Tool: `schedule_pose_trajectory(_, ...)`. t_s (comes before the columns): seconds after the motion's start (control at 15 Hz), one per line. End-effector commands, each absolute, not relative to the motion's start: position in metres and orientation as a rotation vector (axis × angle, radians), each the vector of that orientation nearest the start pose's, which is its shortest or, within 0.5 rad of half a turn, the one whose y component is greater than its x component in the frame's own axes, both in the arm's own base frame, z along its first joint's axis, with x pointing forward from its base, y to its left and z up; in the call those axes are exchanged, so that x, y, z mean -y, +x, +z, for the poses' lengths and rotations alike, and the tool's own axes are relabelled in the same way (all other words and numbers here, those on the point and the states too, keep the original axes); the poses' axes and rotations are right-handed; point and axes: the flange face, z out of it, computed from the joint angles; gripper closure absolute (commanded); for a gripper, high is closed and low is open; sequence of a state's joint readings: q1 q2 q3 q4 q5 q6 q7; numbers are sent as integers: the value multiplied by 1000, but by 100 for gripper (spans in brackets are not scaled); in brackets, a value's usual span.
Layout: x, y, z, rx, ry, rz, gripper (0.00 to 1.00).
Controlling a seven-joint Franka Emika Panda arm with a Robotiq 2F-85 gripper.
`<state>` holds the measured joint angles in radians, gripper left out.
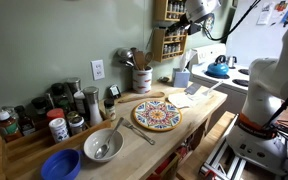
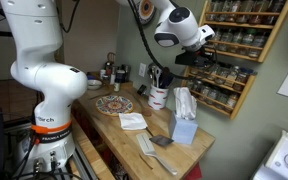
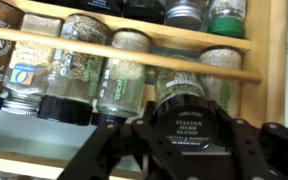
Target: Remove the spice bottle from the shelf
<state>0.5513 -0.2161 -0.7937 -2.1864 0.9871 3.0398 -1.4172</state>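
The shelf, a light-brown wooden rack with rows of small spice jars, hangs on the wall in both exterior views (image 1: 170,38) (image 2: 246,40). In the wrist view its wooden rails (image 3: 134,50) cross in front of several jars. My gripper (image 3: 182,128) is at the shelf front (image 1: 187,24) (image 2: 199,58). Its black fingers are closed on either side of a spice bottle (image 3: 182,115), whose black lid reads "Italian Herb Blend". The bottle is still at the rack's left end, beside other jars.
A low stepped wooden stand with larger jars (image 1: 24,125) sits on the counter, along with a blue bowl (image 1: 61,165), a white bowl (image 1: 102,146), a patterned plate (image 1: 157,114), a utensil crock (image 1: 141,78) and a tissue box (image 2: 184,125).
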Motion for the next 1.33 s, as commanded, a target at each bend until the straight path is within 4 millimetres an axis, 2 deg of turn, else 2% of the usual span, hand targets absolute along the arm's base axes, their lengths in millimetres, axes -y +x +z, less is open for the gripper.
schedule_pose_trajectory(0.0, 210, 486, 538, 216, -2805, -1682, 71)
schedule_pose_trajectory(0.47, 197, 460, 545, 170, -2827, -1754, 71)
schedule_pose_trajectory(0.87, 180, 425, 561, 185, -2821, -1860, 71)
schedule_pose_trajectory(1.07, 168, 406, 569, 222, -2808, -1901, 71)
schedule_pose_trajectory(1.27, 149, 392, 573, 313, -2776, -1868, 71)
